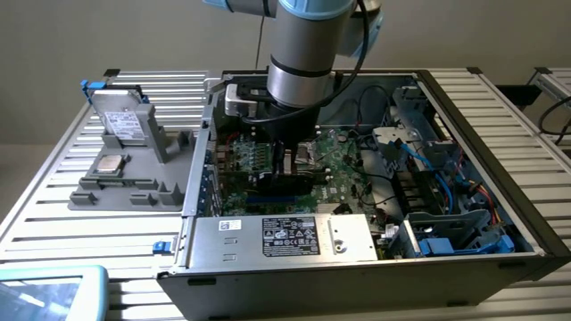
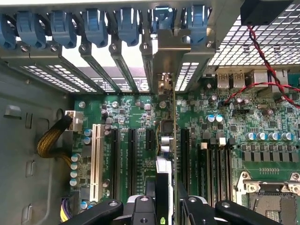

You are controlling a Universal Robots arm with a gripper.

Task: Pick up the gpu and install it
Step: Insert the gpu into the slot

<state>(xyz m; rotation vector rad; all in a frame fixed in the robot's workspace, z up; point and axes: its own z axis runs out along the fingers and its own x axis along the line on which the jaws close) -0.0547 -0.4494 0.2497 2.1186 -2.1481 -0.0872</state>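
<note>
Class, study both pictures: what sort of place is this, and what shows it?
Probably a robotics lab bench for computer assembly: an open computer case lies on a slatted table, and a robot arm reaches into it.

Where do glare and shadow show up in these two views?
Wrist view: bright glare through the rear slot openings, motherboard evenly lit. Exterior view: the arm shades the gpu beneath it; the case interior is dim against the pale table.
</note>
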